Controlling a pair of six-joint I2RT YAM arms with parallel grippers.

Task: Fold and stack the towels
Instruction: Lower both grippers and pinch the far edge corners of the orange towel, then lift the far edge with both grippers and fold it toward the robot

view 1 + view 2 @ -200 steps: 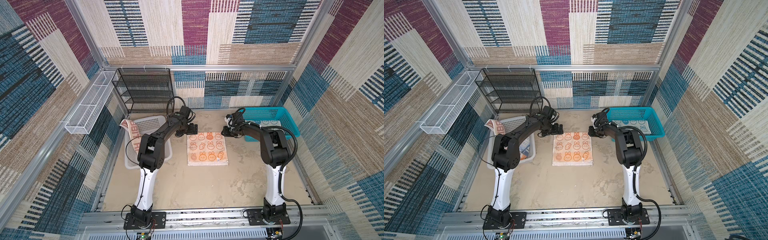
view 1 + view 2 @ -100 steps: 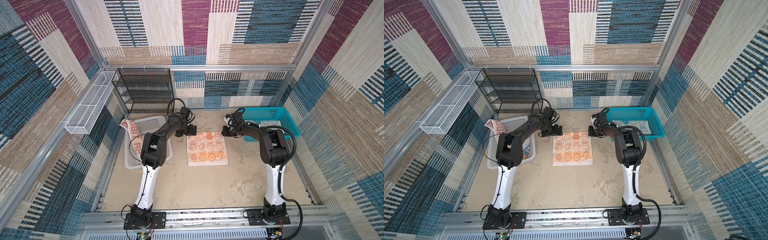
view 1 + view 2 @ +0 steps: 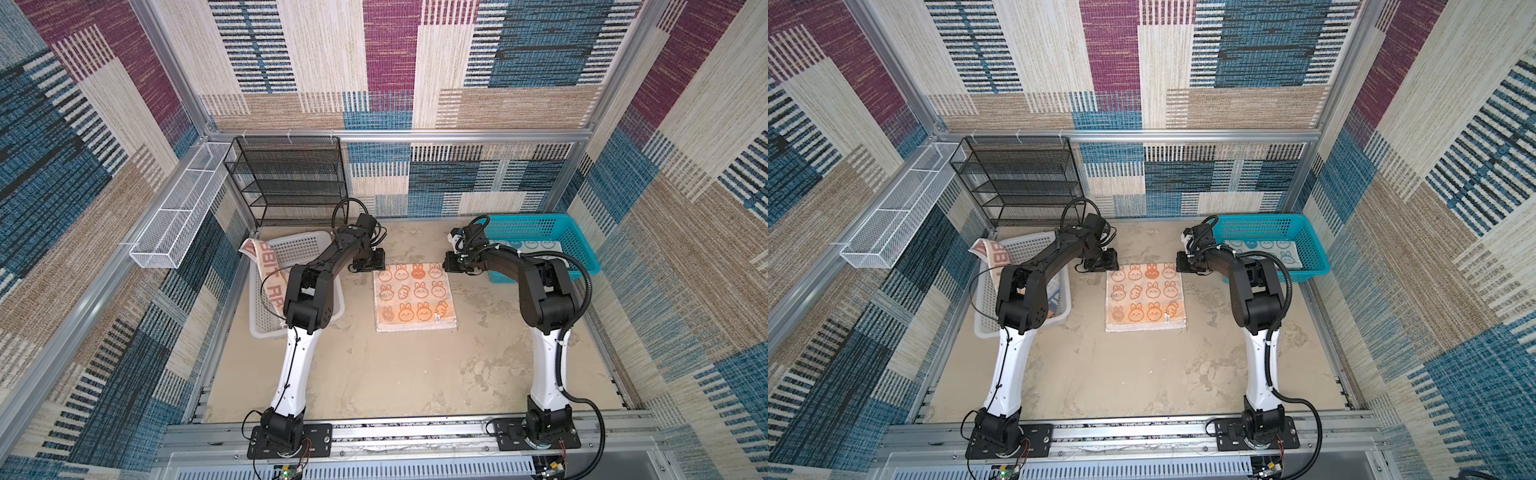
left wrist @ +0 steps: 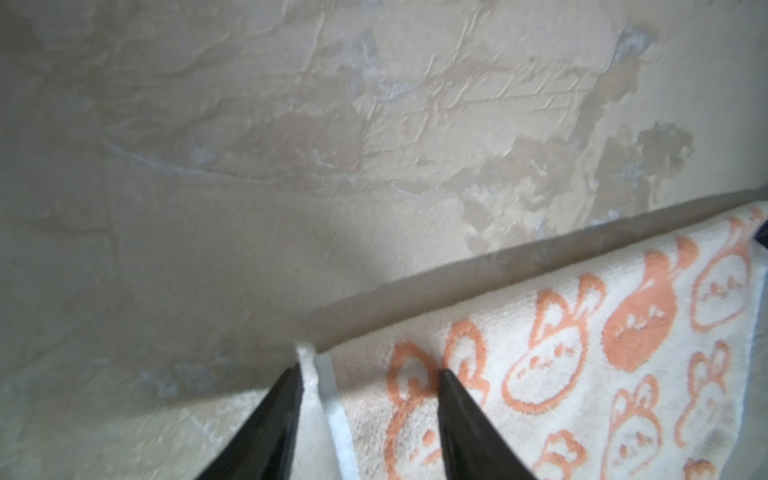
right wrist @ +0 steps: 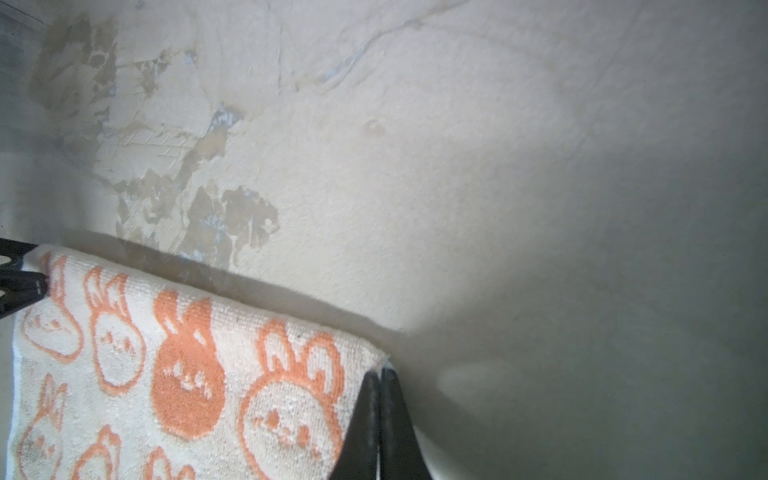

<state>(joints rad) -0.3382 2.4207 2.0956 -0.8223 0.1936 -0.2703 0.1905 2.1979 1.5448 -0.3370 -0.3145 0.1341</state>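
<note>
Top views both put you early in the job. The orange-rabbit towel [image 3: 413,297] lies folded over in layers mid-frame on the table [image 3: 395,374]. The blue-rabbit towel [image 3: 1262,249] rests alone in the teal basket [image 3: 1266,219], right of centre. The lettered towel [image 3: 268,266] hangs over the rim of the grey basket [image 3: 303,243] at left. I judge one towel delivered and two left to stack.

Your right gripper [image 5: 380,372] is pressed together on the orange-rabbit towel's upper-right corner. Your left gripper [image 4: 368,372] stands apart astride the upper-left corner, not yet clamped.

Only "BIT" and "RA" read on the lettered towel. The orange-rabbit towel's tag [image 3: 436,318] is too small to read.
</note>
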